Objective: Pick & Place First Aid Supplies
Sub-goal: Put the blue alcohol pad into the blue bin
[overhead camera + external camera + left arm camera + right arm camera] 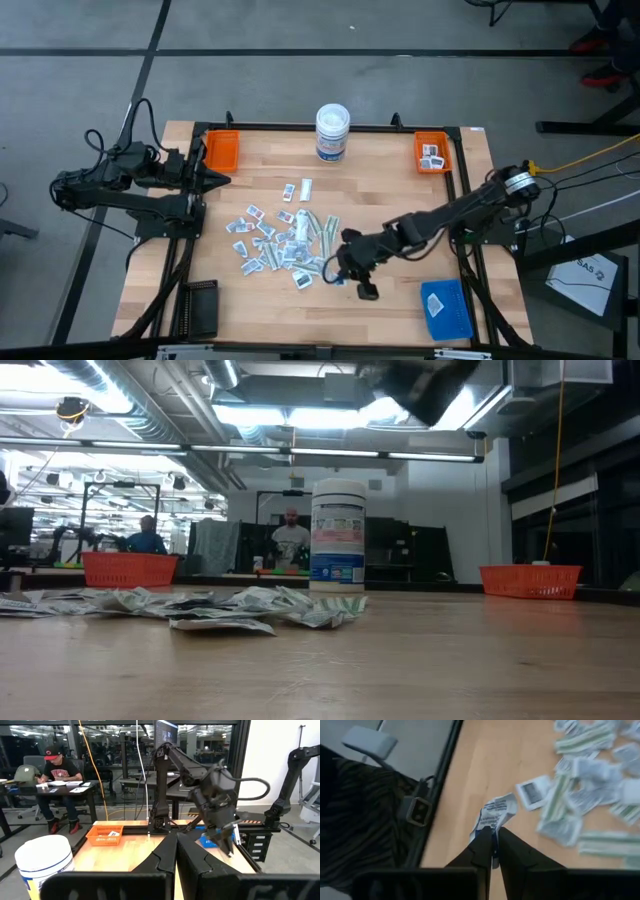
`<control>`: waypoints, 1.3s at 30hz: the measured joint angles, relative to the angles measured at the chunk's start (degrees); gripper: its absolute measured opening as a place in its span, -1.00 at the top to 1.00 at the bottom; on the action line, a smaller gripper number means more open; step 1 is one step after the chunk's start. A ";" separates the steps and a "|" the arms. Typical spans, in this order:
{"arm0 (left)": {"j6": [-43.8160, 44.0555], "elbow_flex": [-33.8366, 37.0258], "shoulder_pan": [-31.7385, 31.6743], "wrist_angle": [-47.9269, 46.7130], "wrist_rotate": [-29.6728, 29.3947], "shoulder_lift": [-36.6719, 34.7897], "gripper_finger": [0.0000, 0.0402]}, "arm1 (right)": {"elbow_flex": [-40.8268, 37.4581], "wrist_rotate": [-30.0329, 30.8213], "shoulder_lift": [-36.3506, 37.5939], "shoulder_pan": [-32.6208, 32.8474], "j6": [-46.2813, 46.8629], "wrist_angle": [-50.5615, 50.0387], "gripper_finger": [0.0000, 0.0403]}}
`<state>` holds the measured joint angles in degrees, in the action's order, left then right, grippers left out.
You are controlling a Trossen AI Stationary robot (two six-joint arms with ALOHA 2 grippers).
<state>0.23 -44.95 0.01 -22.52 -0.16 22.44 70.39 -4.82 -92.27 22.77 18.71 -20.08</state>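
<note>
A small white packet (496,815) is pinched between the fingertips of the right hand (493,845), at 4 o'clock of the packet pile (285,238) on the counter (400,215). The right arm reaches in from 3 o'clock. The left hand (222,180), fingers closed and empty, waits at 9 o'clock.

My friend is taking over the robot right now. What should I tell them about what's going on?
Right pincer: shut on one packet, lifted well above the near edge of the pile.
Left pincer: shut, empty, parked at the left table edge beside the left orange tray.
Supplies: most packets and greenish strips lie in the pile mid-table. The white tub stands at the back.
Done: a few packets already sit in the right orange tray; the left tray looks empty.
Left: carry the held packet to a tray, probably the right one, then clear the pile piece by piece.
</note>
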 joint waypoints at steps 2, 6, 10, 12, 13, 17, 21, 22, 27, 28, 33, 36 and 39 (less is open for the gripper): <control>0.02 0.00 0.00 0.00 0.02 0.00 0.98 | 0.00 -0.09 0.48 1.48 3.07 -1.44 0.85; 0.02 0.00 0.02 0.00 0.00 0.00 0.98 | 0.00 -2.38 0.97 4.37 9.94 -2.68 0.85; 0.00 0.00 0.02 0.00 0.02 0.00 0.98 | 0.00 -5.91 1.49 7.48 17.70 -2.55 0.85; 0.02 0.00 0.01 0.00 0.01 0.02 0.98 | 0.00 -7.80 1.77 8.99 22.05 -2.77 0.85; 0.02 0.00 0.02 0.00 0.02 0.00 0.98 | 0.00 -8.60 1.92 9.72 24.33 -3.12 0.85; 0.01 0.00 0.02 0.00 0.02 0.01 0.98 | 0.00 -9.48 3.16 12.45 34.34 -6.80 0.85; 0.02 0.00 0.01 0.01 0.02 0.00 0.98 | 0.00 -10.02 5.07 15.36 44.06 -13.34 0.85; 0.02 0.00 0.02 0.00 0.02 0.00 0.98 | 0.00 -10.14 5.51 16.04 45.97 -14.79 0.85; 0.01 0.00 0.02 0.00 0.01 0.02 0.98 | 0.00 -9.92 7.17 19.26 54.19 -21.75 0.85; 0.02 0.00 0.01 0.00 0.02 0.01 0.98 | 0.00 -9.88 7.39 19.75 55.67 -23.19 0.85; 0.02 0.00 0.02 0.00 0.02 0.02 0.98 | 0.00 -9.98 7.95 22.00 61.86 -30.93 0.85; 0.02 0.00 0.00 0.00 0.02 0.00 0.98 | 0.00 -10.86 8.31 23.17 65.33 -35.60 0.85; 0.01 0.00 0.01 0.00 0.01 0.02 0.98 | 0.00 -11.32 8.80 24.09 68.78 -40.49 0.85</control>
<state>0.25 -44.95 0.02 -22.52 -0.15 22.46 70.39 -16.14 -83.47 46.86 87.49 -60.57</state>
